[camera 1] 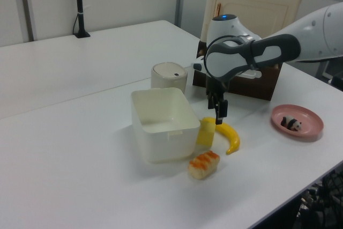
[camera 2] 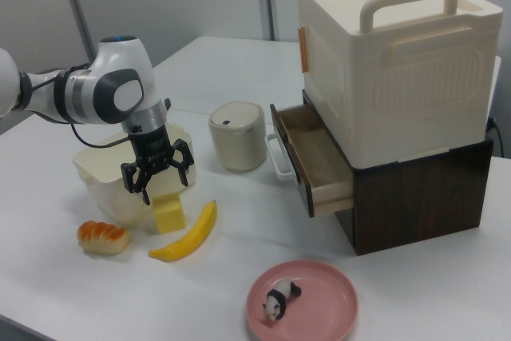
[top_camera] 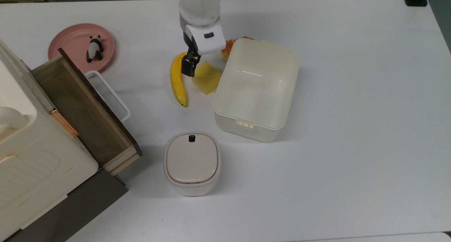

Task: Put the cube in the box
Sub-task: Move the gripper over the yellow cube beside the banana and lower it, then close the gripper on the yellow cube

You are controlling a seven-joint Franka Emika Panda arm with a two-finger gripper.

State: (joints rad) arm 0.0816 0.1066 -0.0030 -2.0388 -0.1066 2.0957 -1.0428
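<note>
Gripper point(camera 2: 157, 173), fingers spread wide w/ nothing in them, hangs over the cube point(top_camera: 207, 79), which sits at the box's point(top_camera: 269, 127) 9 o'clock in the top view, so drop straight down, miss the banana point(top_camera: 176, 80).
</note>
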